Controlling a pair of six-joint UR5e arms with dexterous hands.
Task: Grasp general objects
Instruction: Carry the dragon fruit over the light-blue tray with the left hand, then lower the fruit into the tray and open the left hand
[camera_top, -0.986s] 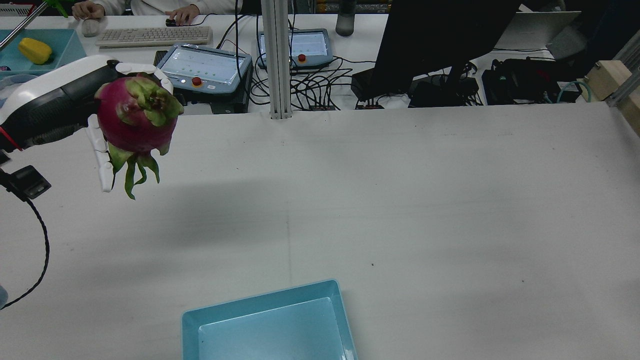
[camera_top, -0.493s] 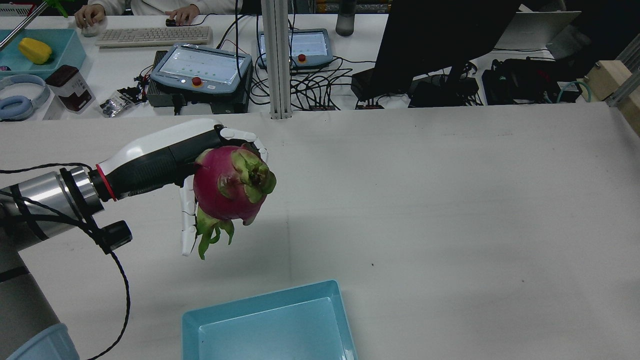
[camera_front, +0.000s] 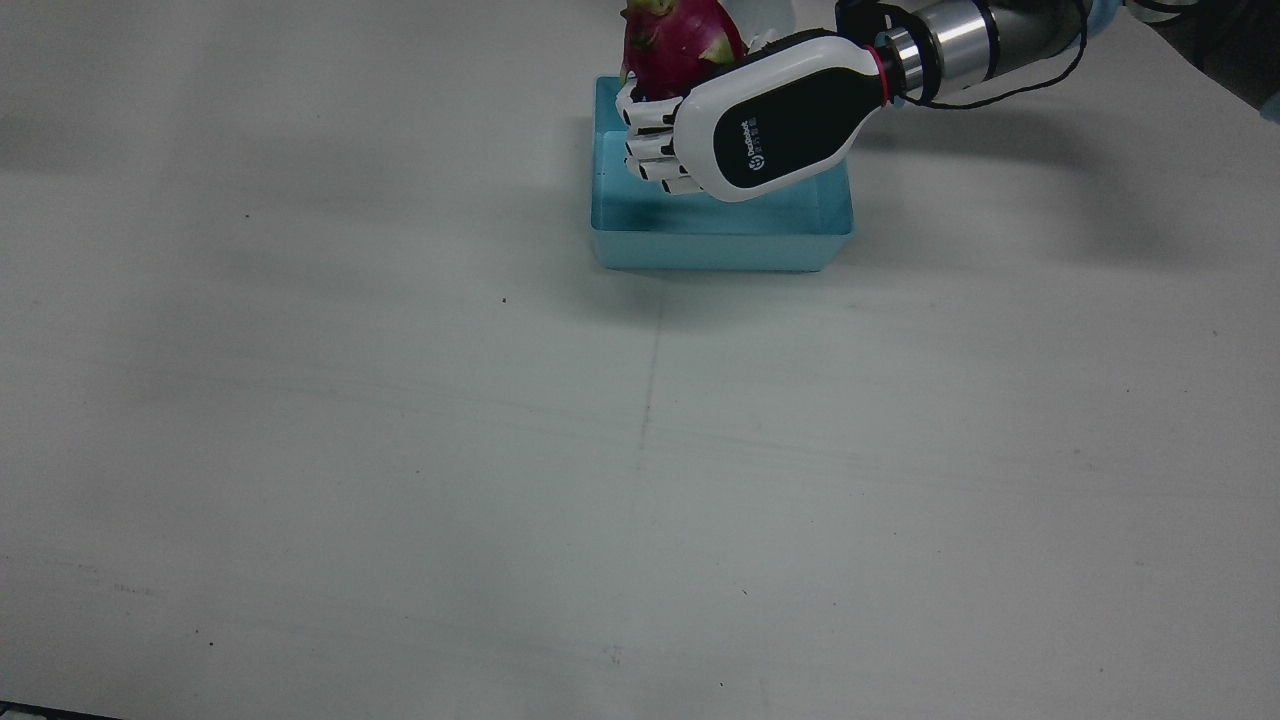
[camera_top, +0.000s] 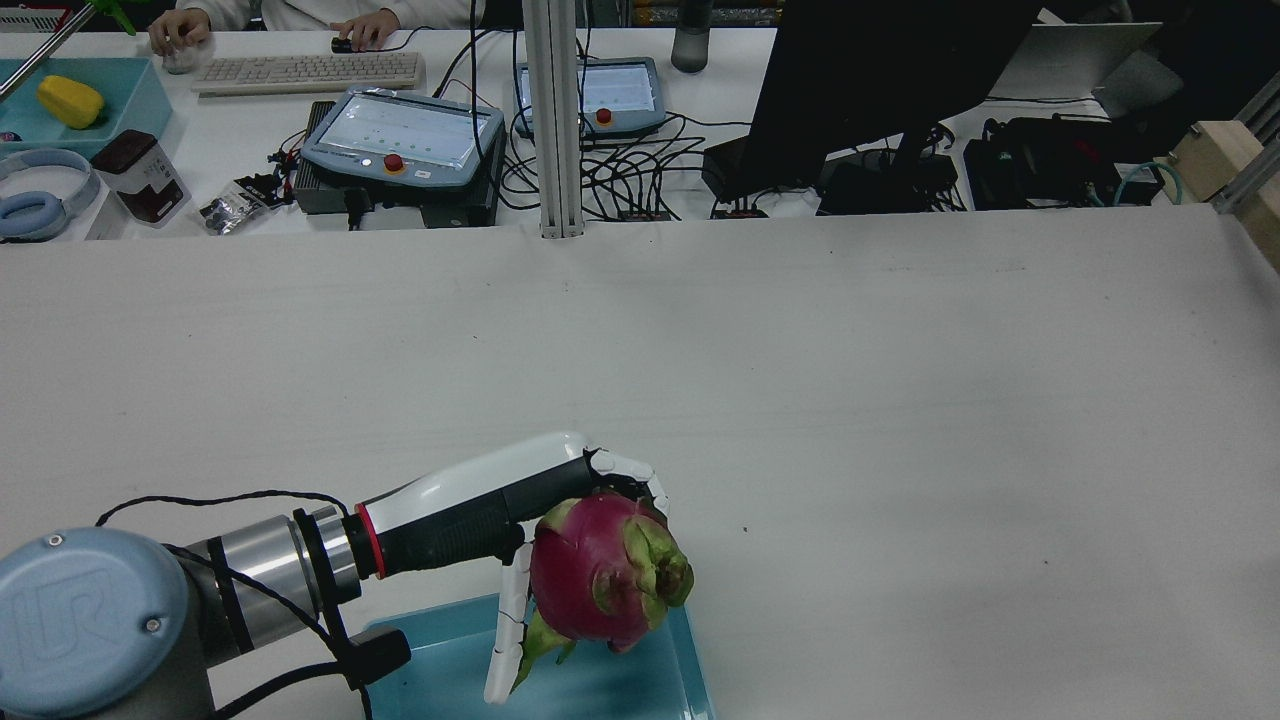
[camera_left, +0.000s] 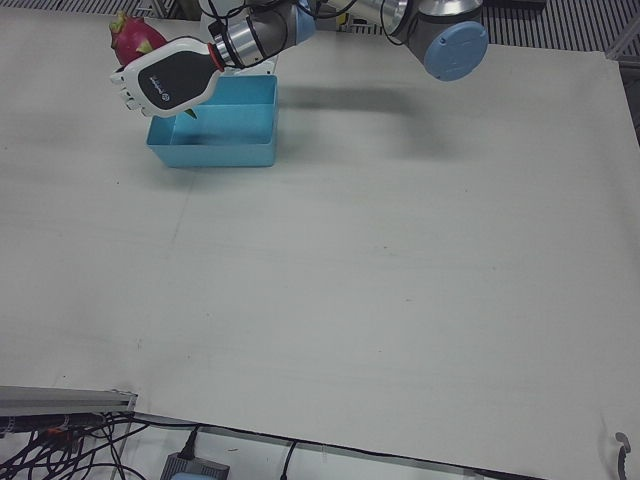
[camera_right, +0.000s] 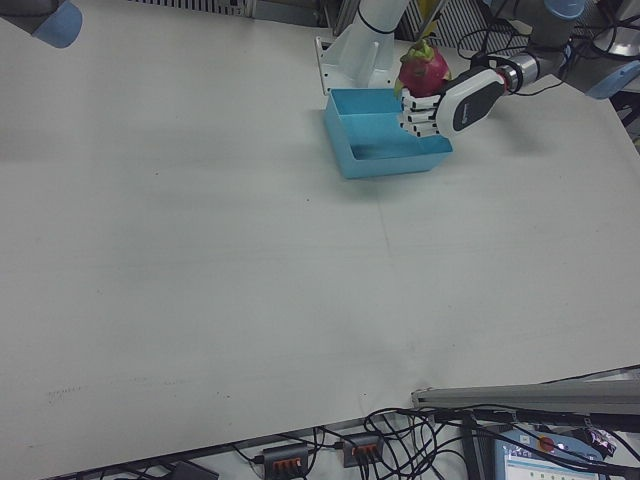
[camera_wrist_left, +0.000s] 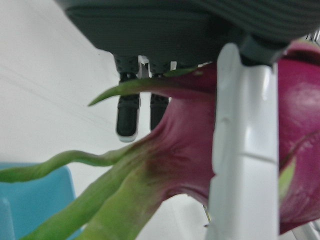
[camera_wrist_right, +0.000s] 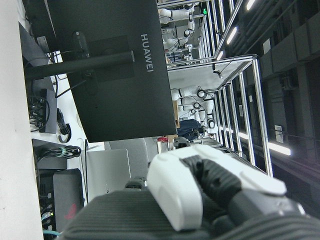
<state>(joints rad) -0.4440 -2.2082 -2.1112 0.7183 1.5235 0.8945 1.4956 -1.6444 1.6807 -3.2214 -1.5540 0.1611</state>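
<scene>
My left hand (camera_top: 490, 510) is shut on a magenta dragon fruit (camera_top: 600, 572) with green scales and holds it in the air above the light blue tray (camera_top: 440, 660). The front view shows the hand (camera_front: 770, 120) over the tray (camera_front: 720, 248), with the fruit (camera_front: 675, 45) behind its fingers. The hand (camera_left: 170, 78) and fruit (camera_left: 135, 35) also show in the left-front view, over the tray's (camera_left: 215, 155) edge. The left hand view shows the fruit (camera_wrist_left: 190, 150) close up. My right hand shows only in its own view, with white parts of its fingers in sight.
The white table (camera_top: 900, 400) stretches wide around the tray. Behind its far edge stand an aluminium post (camera_top: 553, 120), two teach pendants (camera_top: 405, 135), a keyboard (camera_top: 305, 72) and a black monitor (camera_top: 880, 70).
My left hand has carried the dragon fruit from the table's far left towards the robot's side and to the right, and it now hangs over the blue tray.
</scene>
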